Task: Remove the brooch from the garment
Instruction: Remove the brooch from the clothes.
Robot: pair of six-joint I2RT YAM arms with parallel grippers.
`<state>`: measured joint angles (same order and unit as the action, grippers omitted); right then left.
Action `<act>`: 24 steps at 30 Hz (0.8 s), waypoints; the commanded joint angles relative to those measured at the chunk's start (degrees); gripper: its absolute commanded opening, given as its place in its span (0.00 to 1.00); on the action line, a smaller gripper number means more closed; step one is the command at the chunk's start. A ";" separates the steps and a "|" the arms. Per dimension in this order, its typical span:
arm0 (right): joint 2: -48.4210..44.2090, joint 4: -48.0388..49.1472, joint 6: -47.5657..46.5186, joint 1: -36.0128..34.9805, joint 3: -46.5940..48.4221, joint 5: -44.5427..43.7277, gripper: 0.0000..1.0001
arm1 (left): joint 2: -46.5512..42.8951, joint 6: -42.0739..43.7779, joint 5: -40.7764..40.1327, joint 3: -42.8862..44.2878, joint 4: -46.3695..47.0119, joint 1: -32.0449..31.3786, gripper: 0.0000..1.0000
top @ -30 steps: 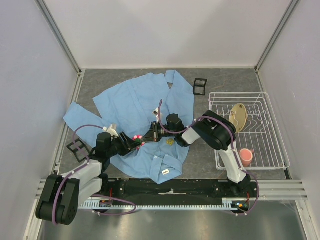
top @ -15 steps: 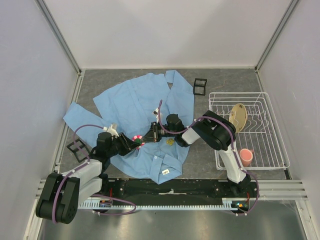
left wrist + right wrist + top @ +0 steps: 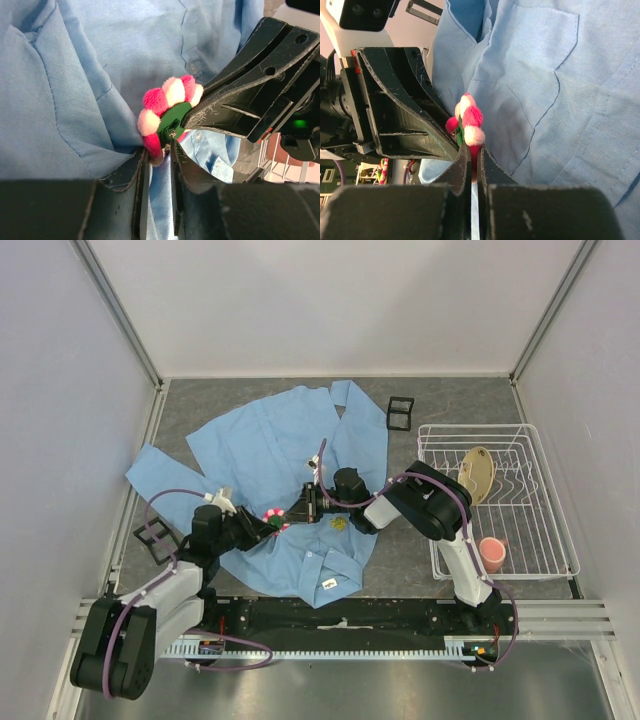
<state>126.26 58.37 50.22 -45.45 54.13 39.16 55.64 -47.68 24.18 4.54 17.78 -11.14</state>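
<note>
The garment (image 3: 262, 445) is a light blue shirt spread over the grey table. The brooch (image 3: 272, 515), pink and white pom-pom petals on a green back, stands up from the cloth near the shirt's front. My right gripper (image 3: 474, 150) is shut on the lower petal of the brooch (image 3: 470, 120). From the opposite side my left gripper (image 3: 157, 148) is pinched narrow at the lower edge of the brooch (image 3: 167, 106). In the top view the left gripper (image 3: 262, 524) and right gripper (image 3: 298, 510) meet tip to tip.
At the right stands a white wire dish rack (image 3: 500, 430) holding a tan dish (image 3: 480, 472) and a pink cup (image 3: 492, 553). Black square frames lie at the back (image 3: 400, 412) and left (image 3: 153, 538). A small gold emblem (image 3: 340, 524) is on the shirt.
My left gripper's jaws have narrowed at the lower edge of the brooch. The right gripper has stayed shut in place.
</note>
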 commanded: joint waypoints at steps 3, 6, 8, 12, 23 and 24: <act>0.74 9.56 3.74 0.36 -0.87 3.20 0.00 | -5.71 -0.21 -1.95 0.03 -1.87 -0.20 0.02; 1.89 13.69 6.82 1.15 -1.57 3.65 0.00 | -8.78 -0.83 -1.86 -0.32 -2.92 -0.20 0.02; 2.32 14.23 7.52 1.50 -1.75 3.65 0.00 | -10.19 -1.01 -1.69 -0.67 -3.54 -0.20 0.02; 3.64 16.95 10.15 1.77 -1.48 3.73 0.00 | -14.75 -0.22 -0.02 -1.46 -3.37 -0.20 0.02; 3.91 17.39 11.04 1.77 -1.39 4.00 0.00 | -24.61 -0.13 0.77 -2.34 -5.39 -0.20 0.04; 3.82 17.48 11.04 1.77 -1.39 4.08 0.00 | -24.61 -0.22 0.78 -2.43 -5.48 -0.20 0.04</act>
<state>129.34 74.41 61.73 -43.97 52.95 43.20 33.17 -47.70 23.83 2.39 8.03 -11.27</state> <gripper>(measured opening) 0.022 0.176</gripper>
